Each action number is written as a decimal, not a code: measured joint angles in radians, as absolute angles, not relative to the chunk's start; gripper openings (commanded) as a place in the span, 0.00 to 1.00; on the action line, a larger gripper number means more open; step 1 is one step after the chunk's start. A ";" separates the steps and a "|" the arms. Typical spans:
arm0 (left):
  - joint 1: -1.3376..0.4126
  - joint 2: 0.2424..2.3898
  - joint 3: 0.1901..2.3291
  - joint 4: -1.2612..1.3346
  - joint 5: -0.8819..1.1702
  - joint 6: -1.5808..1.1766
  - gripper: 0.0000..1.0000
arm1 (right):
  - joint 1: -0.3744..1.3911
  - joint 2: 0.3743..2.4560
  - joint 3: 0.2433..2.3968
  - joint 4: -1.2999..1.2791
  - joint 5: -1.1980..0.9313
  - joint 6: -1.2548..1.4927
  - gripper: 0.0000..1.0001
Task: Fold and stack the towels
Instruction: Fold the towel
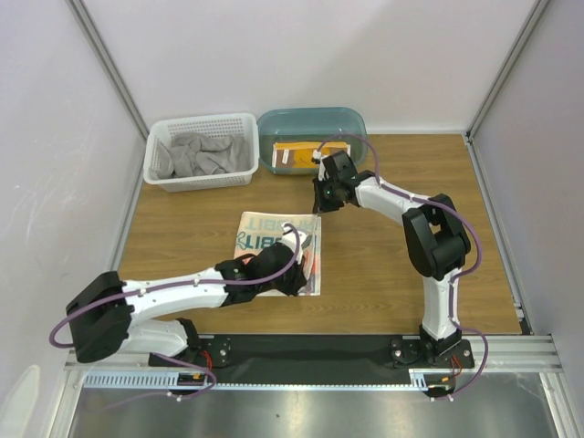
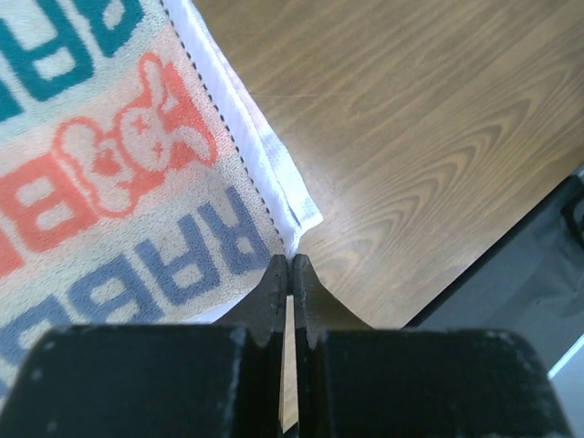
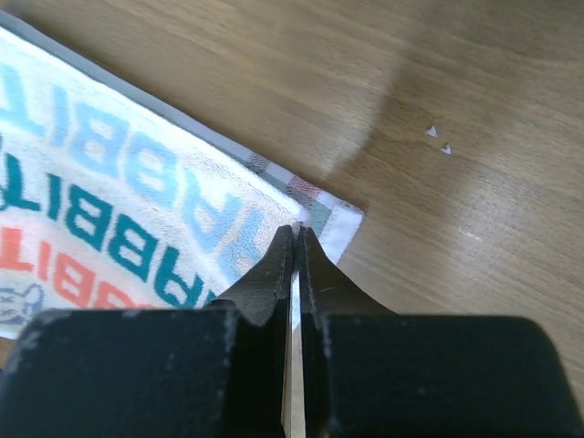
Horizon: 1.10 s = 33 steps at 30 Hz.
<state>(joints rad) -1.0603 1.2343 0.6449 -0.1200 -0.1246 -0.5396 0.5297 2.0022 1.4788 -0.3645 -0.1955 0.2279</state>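
Note:
The white towel (image 1: pixel 269 242) with red, blue and teal letters lies folded on the wooden table, with the right edge of its top layer held up by both my grippers. My left gripper (image 1: pixel 299 276) sits at its near right corner; in the left wrist view (image 2: pixel 290 260) its jaws are pressed together on the towel's (image 2: pixel 119 164) corner edge. My right gripper (image 1: pixel 319 205) sits at the far right corner; in the right wrist view (image 3: pixel 297 230) its jaws are closed on that corner of the towel (image 3: pixel 119 201). The grey towel (image 1: pixel 203 153) lies crumpled in the basket. The brown towel (image 1: pixel 297 153) with orange lies in the tub.
The white lattice basket (image 1: pixel 201 120) stands at the back left and the teal oval tub (image 1: pixel 310 114) beside it at the back centre. Bare wood (image 1: pixel 392 274) lies right of the towel. A black base rail (image 1: pixel 310 351) runs along the near edge.

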 measured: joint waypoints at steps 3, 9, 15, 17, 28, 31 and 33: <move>-1.061 1.283 0.666 -0.117 -0.092 -0.520 0.00 | 0.529 2.019 1.472 -0.363 -0.192 0.223 0.00; -1.061 1.344 0.696 -0.116 -0.045 -0.493 0.00 | 0.528 2.025 1.443 -0.356 -0.172 0.216 0.00; -1.062 1.375 0.698 -0.115 -0.015 -0.487 0.00 | 0.522 2.027 1.410 -0.352 -0.163 0.215 0.00; -1.063 1.392 0.704 -0.118 -0.009 -0.487 0.00 | 0.521 2.027 1.403 -0.343 -0.162 0.216 0.00; -1.067 1.435 0.734 -0.118 0.038 -0.460 0.37 | 0.511 2.015 1.362 -0.294 -0.166 0.228 0.11; -1.071 1.434 0.739 -0.123 0.045 -0.451 0.48 | 0.506 2.014 1.361 -0.294 -0.165 0.226 0.20; -1.072 1.428 0.742 -0.122 0.048 -0.449 0.51 | 0.503 2.009 1.359 -0.294 -0.164 0.223 0.23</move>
